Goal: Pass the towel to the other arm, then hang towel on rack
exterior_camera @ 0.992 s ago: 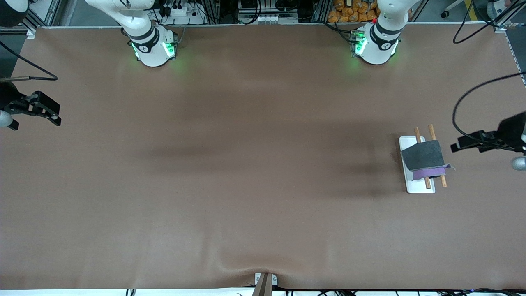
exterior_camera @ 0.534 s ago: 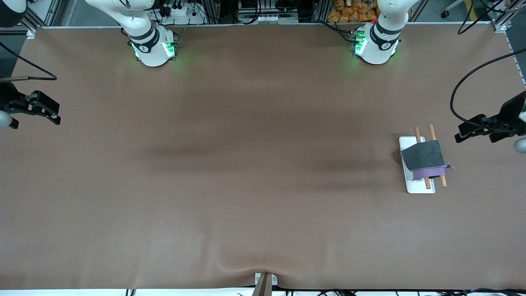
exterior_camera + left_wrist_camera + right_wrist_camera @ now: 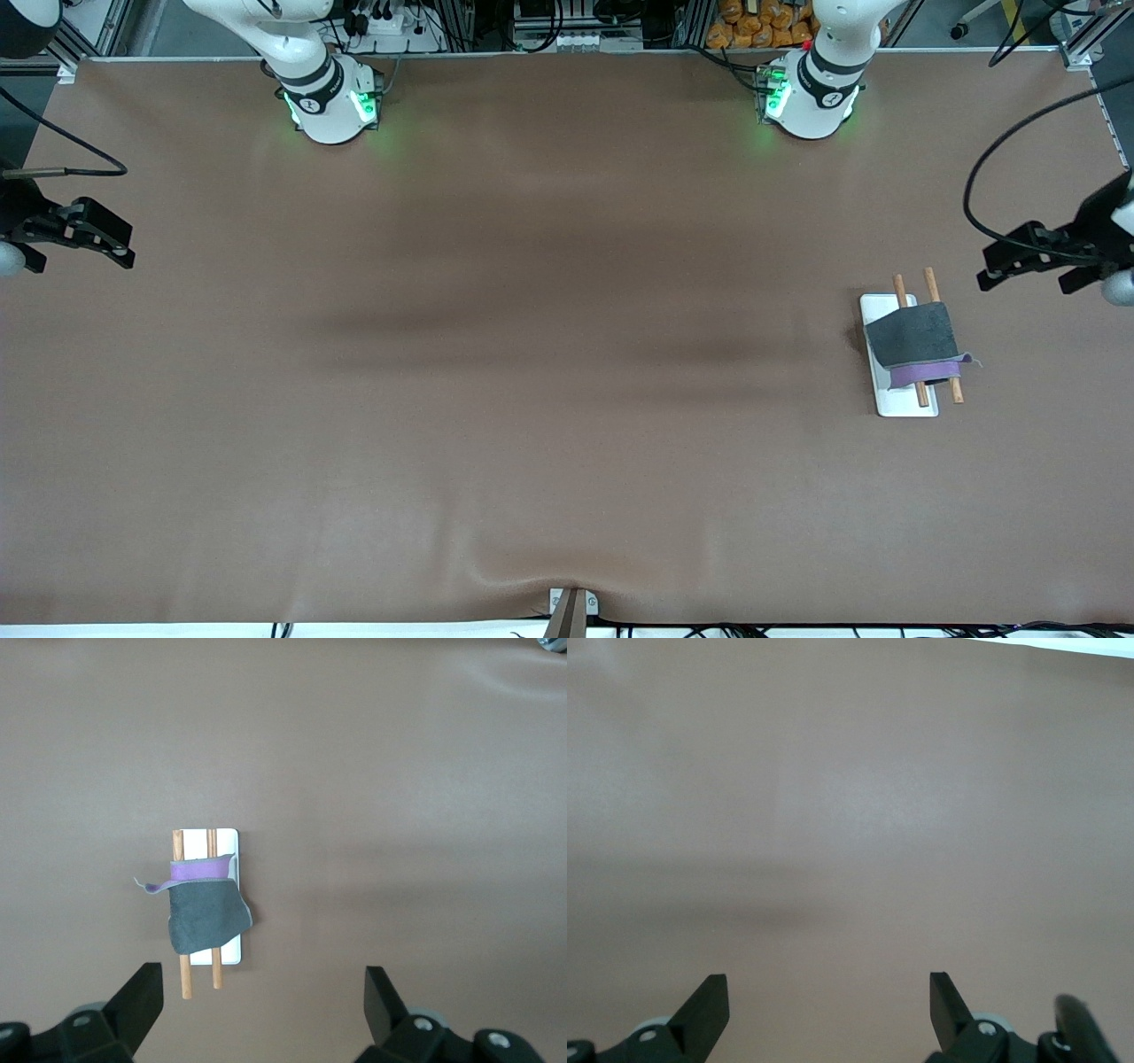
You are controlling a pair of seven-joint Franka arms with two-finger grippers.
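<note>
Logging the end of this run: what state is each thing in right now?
towel: draped over the rack's two rods, held by nothing.
rack: flat on the table, toward the left arm's end.
left end effector: open, empty, up beside the rack.
right end effector: open, empty, waiting over bare table.

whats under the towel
The towel drapes over the rack's two wooden rods, above its white base plate. Rod ends stick out on both sides of the towel; their middle stretch and the plate beneath it are covered.
</note>
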